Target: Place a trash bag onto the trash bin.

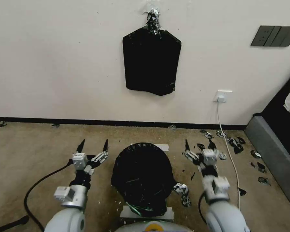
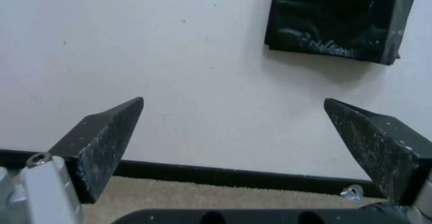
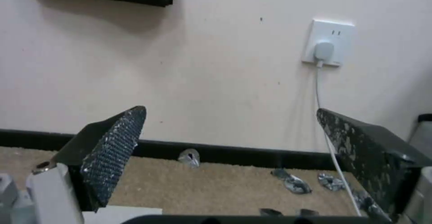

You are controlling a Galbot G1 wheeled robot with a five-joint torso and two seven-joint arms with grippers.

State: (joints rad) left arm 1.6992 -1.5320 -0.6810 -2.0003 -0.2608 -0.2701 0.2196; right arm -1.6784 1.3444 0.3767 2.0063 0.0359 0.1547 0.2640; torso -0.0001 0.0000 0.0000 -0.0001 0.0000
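The trash bag (image 1: 141,175), glossy, black and crinkled, is draped over the top and sides of the trash bin on the carpet just in front of me; the bin's own walls are hidden under it. My left gripper (image 1: 94,143) hovers open to the left of the bag, clear of it, with nothing between its fingers. My right gripper (image 1: 199,144) hovers open to the bag's right, also holding nothing. Both point toward the wall. The left wrist view shows the left gripper (image 2: 233,99) spread wide, and the right wrist view shows the right gripper (image 3: 231,109) likewise.
A flat black bag pack (image 1: 151,61) hangs on the wall ahead. A wall socket (image 1: 223,95) feeds a white cable (image 1: 230,151) running down the floor on the right, among black plastic scraps (image 1: 232,141). A grey furniture edge (image 1: 274,161) borders the right; a black cable (image 1: 38,187) lies left.
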